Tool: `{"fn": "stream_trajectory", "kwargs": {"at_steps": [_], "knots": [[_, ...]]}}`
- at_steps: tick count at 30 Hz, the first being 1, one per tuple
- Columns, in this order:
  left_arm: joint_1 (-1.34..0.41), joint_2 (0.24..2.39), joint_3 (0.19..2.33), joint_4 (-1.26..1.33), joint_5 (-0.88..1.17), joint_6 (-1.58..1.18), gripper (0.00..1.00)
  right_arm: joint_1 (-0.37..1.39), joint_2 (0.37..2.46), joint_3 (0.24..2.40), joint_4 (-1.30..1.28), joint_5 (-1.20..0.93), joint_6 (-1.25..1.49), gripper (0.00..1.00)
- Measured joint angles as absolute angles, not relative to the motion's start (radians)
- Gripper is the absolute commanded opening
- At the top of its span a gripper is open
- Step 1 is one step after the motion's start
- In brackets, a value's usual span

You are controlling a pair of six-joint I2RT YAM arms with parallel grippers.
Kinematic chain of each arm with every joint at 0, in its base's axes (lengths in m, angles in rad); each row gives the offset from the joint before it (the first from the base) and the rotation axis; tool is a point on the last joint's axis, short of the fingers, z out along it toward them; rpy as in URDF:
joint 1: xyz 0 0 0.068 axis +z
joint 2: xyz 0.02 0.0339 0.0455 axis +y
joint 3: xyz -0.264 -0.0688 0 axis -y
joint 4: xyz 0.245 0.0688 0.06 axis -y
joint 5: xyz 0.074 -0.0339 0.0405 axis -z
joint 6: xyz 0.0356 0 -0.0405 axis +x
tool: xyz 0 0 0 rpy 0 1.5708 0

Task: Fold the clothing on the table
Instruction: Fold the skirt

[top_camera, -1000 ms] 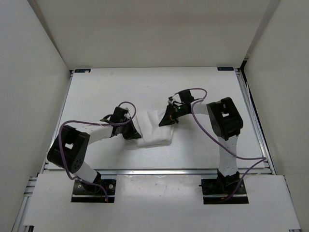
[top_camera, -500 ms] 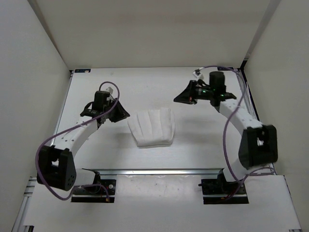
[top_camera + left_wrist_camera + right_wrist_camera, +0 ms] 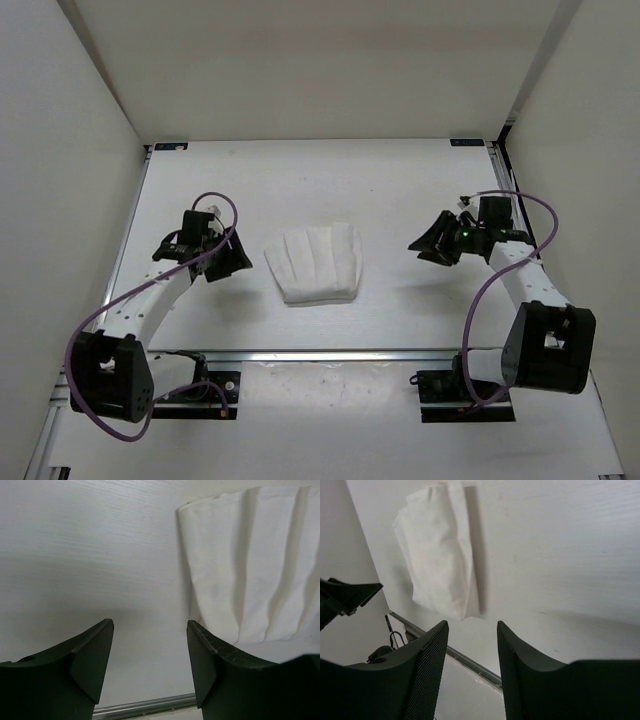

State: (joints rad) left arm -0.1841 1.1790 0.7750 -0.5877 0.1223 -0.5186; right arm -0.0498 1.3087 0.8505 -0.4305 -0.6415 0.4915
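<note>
The clothing (image 3: 315, 265) (a soft white ribbed fabric garment, folded into a creased pad) lies near the middle of the flat matte white table (image 3: 400, 180). I see my left gripper (image 3: 232, 262) just left of the clothing, jaws spread wide and empty. My right gripper (image 3: 420, 247) sits farther off to the clothing's right, jaws parted, holding nothing.

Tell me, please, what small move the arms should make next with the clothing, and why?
Probably pull both arms back toward their bases. The clothing lies as a compact folded bundle on the table, and the left end effector and right end effector both hang open on either side of it, touching nothing, so the fold looks done.
</note>
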Motion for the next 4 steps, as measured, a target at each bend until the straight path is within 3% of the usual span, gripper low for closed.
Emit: {"fn": "stream_trajectory", "kwargs": {"at_steps": [4], "knots": [[-0.145,1.174,0.751,-0.608,0.142,-0.493,0.75,-0.087,1.309,0.823,-0.462,-0.607,0.465,0.50]]}}
